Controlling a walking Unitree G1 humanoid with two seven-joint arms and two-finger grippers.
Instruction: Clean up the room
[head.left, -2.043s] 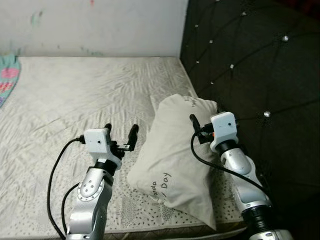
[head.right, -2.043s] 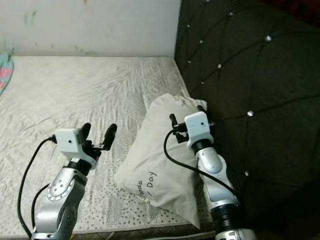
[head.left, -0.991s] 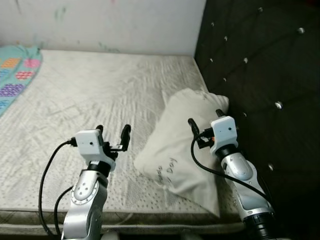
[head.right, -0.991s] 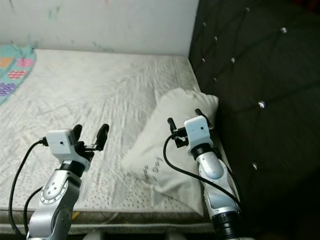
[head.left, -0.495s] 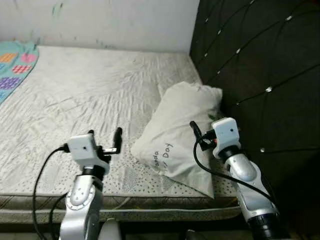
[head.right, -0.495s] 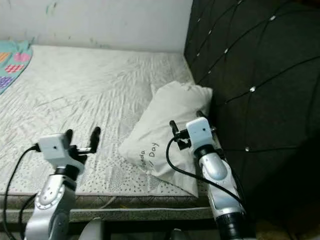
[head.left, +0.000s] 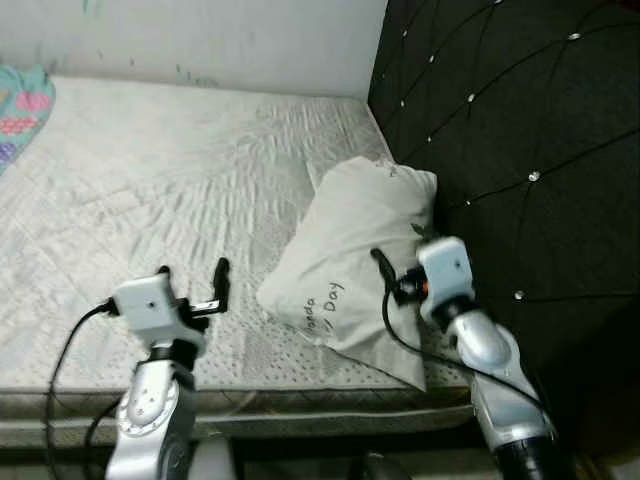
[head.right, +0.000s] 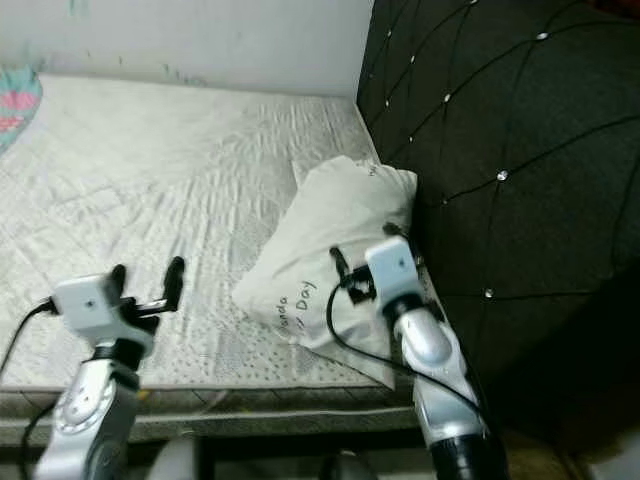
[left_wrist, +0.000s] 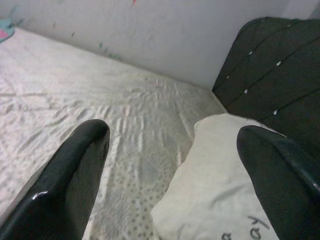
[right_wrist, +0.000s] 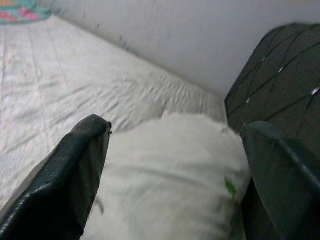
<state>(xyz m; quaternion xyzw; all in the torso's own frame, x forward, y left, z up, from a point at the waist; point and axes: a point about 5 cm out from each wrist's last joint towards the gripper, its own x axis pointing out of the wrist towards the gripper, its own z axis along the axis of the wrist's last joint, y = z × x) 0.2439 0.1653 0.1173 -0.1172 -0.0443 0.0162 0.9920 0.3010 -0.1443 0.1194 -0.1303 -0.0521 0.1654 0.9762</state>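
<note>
A white pillow (head.left: 350, 250) with dark lettering lies on the bare mattress (head.left: 150, 180), leaning against the black tufted headboard (head.left: 500, 120). My right gripper (head.left: 400, 255) is open and hovers over the pillow's near right side; in the right wrist view the pillow (right_wrist: 170, 170) sits just beyond and between its fingers (right_wrist: 65, 180). My left gripper (head.left: 193, 275) is open over the mattress, a short way left of the pillow's lower corner and holding nothing. From the left wrist the pillow (left_wrist: 225, 170) shows off to one side.
A colourful patterned blanket (head.left: 20, 110) lies at the mattress's far left. The white wall (head.left: 200, 40) runs behind the bed. The bed's front edge (head.left: 300, 410) is close below my arms. Open mattress stretches left of the pillow.
The camera has pulled back and shifted, bringing the bed's front edge into view. Both grippers stay open in much the same pose, and the pillow lies where it did.
</note>
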